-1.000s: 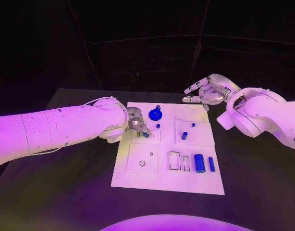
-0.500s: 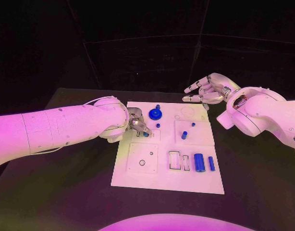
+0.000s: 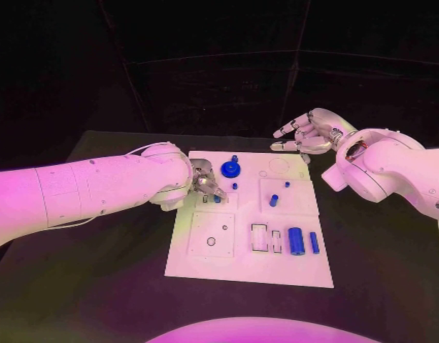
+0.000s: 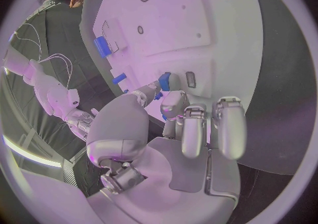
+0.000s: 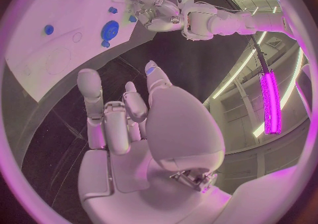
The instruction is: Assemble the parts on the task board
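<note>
The white task board (image 3: 211, 268) lies in the middle of the black table. My left hand (image 3: 204, 184) is low over the board's upper left part, and its thumb and a finger are nearly closed just above a small blue part (image 4: 164, 81) beside a small slot (image 4: 191, 79). A round blue disc with a knob (image 3: 231, 169) sits just beyond it. Blue pegs (image 3: 274, 201) stand mid-board, and a large blue cylinder (image 3: 297, 241) and a thin blue bar (image 3: 314, 244) lie lower right. My right hand (image 3: 307, 136) hovers above the board's far right corner, fingers apart and holding nothing.
The board (image 5: 40, 49) carries empty recesses: a rectangular frame (image 3: 259, 238), a round hole (image 3: 211, 242) and a faint ring (image 3: 279, 166). Bare black table (image 3: 86, 279) surrounds the board. My right forearm (image 3: 405, 179) hangs over the table's right side.
</note>
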Controlling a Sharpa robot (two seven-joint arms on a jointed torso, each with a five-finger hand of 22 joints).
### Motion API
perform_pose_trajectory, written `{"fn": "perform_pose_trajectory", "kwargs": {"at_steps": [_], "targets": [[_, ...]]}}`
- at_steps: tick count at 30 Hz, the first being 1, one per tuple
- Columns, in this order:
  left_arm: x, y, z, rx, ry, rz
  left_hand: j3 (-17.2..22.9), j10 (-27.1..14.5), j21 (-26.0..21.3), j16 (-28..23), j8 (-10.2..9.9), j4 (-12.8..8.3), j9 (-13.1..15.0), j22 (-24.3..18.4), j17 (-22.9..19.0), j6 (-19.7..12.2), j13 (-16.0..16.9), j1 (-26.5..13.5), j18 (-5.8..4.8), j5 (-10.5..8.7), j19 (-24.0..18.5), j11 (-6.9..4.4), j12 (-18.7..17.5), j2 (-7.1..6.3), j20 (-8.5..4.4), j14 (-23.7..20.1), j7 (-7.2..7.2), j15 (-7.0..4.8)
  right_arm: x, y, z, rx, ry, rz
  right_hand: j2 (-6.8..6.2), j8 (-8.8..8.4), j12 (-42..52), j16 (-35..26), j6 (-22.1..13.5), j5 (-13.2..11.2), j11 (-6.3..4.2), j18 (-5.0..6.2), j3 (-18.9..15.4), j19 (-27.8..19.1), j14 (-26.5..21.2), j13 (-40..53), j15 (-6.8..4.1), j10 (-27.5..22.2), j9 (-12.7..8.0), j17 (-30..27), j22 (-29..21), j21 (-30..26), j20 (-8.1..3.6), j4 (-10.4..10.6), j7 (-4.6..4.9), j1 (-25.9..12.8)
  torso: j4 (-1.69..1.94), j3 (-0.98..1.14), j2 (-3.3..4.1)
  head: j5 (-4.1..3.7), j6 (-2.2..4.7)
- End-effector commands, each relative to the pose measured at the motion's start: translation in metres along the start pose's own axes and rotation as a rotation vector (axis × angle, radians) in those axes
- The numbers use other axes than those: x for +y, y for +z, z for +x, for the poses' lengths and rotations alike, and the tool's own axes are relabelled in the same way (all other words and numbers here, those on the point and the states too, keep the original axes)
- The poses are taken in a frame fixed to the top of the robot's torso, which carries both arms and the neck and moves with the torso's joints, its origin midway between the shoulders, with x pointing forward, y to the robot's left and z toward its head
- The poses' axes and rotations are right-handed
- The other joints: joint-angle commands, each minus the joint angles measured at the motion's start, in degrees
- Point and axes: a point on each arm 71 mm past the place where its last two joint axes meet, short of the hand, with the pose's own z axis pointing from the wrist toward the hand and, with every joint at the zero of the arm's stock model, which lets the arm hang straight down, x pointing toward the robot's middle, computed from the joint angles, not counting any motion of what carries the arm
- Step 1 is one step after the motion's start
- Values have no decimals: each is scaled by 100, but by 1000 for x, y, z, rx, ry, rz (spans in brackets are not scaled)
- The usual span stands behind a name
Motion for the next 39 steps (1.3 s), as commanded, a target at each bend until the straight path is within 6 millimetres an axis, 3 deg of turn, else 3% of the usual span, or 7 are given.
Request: {"fn": "perform_pose_trajectory", "kwargs": {"at_steps": [1,13,18,21,26,31,39], "targets": [[-1,0,0,9,11,2,-110,43,14,18,31,45,-23,354,1509,42,10,-62,-100,-22,105,-5,36,2,-25,585,-6,-42,2,0,-1,3,1,-9,46,25,-29,-32,34,28,-5,53,-33,-38,270,-12,-41,-34,-2,103,-19,-27,-1,15,-11,-12,-2,0,-2,1,-12],[0,1,-1,7,10,-1,-431,51,19,18,64,146,-93,371,1509,66,5,-82,-103,-25,111,-14,38,7,-31,585,-17,-49,0,-1,-2,1,0,-6,42,23,-45,-44,26,33,-4,57,-43,-49,266,-29,-41,-44,-4,83,-47,-44,-2,19,-9,-20,7,-6,-2,-17,-8],[2,-1,-2,-5,1,-3,-910,59,19,18,100,312,-155,383,1509,76,1,-158,-104,-43,114,-25,40,-83,-42,585,-34,-61,0,-1,-2,0,0,-6,40,24,-55,-53,21,35,-4,60,-53,-56,263,-41,-41,-50,-5,70,-68,-57,-2,25,-9,-31,6,-12,-1,-21,-3],[4,-4,-4,-15,-7,0,-1257,61,17,18,131,442,-200,388,1509,75,-2,-131,-103,-388,115,-35,40,-89,-52,585,-39,-63,0,0,-3,-2,0,-5,40,25,-68,-61,18,34,-3,63,-61,-63,261,-54,-41,-58,-6,58,-88,-69,-2,30,-9,-38,5,-9,0,-25,1],[0,-11,-17,-44,-37,18,-1677,19,-21,18,153,597,-245,339,1509,31,-70,-91,-92,-477,93,-33,-22,-157,-61,585,-36,-75,-2,1,-4,-13,-1,-3,27,25,-93,-84,5,16,-1,69,-90,-82,253,-81,-40,-75,-9,25,-139,-103,-2,42,-7,-60,-7,-9,5,-27,13],[-2,-19,-42,-68,-27,23,-1848,-252,-154,18,36,561,-347,156,1509,-249,-514,331,-54,-469,5,41,-432,16,-35,585,60,-29,-3,1,-6,-23,-1,1,21,24,-126,-100,-5,8,0,76,-103,-101,248,-114,-39,-97,-11,1,-184,-131,-2,47,-5,-67,1,-6,-3,-54,21],[9,-24,-85,-71,28,-29,-1954,-253,-130,18,-162,563,-521,208,1509,-429,-505,582,-64,-466,26,139,-383,192,49,585,172,59,-6,4,-8,-30,-4,11,22,25,-133,-102,-8,10,0,77,-107,-106,247,-121,-39,-103,-11,0,-195,-139,-2,49,-5,-69,20,-5,3,-54,72]]}}
